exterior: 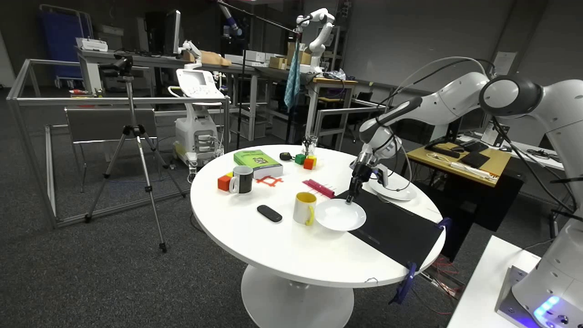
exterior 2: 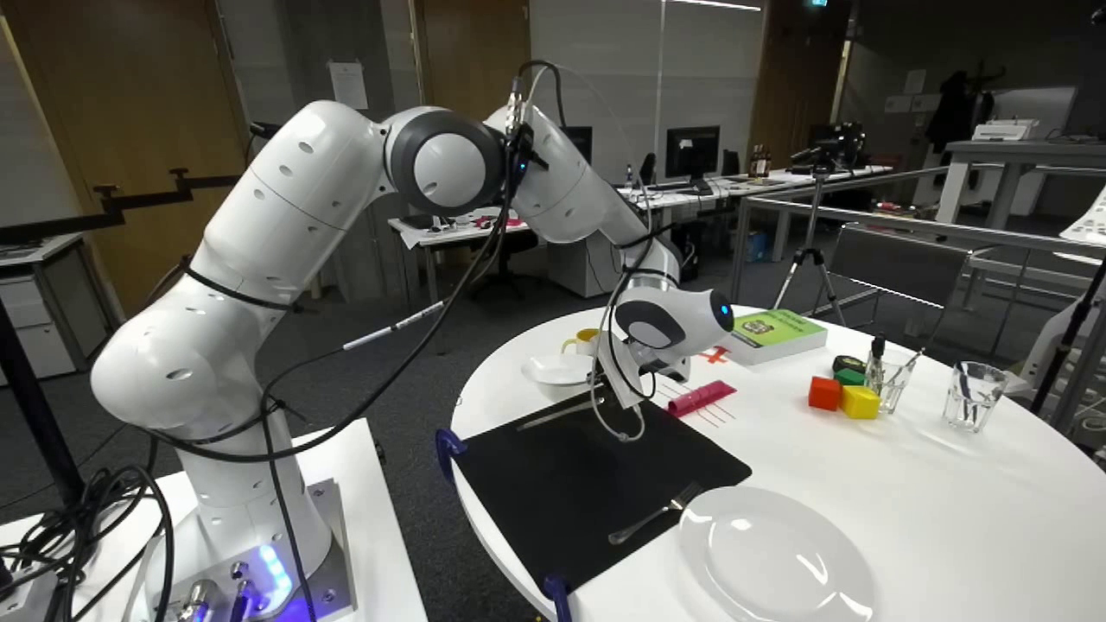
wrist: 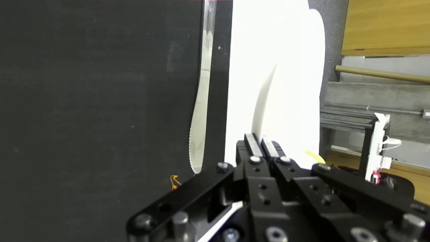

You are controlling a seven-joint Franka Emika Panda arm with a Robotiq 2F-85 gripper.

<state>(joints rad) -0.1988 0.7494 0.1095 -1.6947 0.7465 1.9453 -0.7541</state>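
1. One shallow round white bowl (exterior: pixel 340 217), glossy, probably ceramic or hard plastic; it is sitting toward the near edge of the round white desk (exterior: pixel 255 237) in an exterior view. Whether its base is touching the desk cannot be told.
2. One two-fingered black metal gripper (wrist: pixel 260 144); its fingertips are almost meeting, apparently pinching the bowl's rim on the side nearer the mat.
3. Handling, as judged: the bowl is looking stiff, fairly light, slick and chippable. The thin rim is offering the best hold, one finger inside, one outside; a single pinch is leaving it prone to tilting.
4. One white mug with yellow interior and handle (exterior: pixel 303 210), standing just beside the bowl.
5. One flat black rectangular mat (exterior 2: pixel 596 484), reaching the desk edge nearest the robot's base (exterior 2: pixel 229 492); two blue clamps (exterior 2: pixel 447 452) are fastening its corners there.
6. One silver serrated knife (wrist: pixel 200 124), lying along the mat's bowl-side border.
7. One silver fork (exterior 2: pixel 648 520), lying by the opposite border, near a flat white plate (exterior 2: pixel 773 553).
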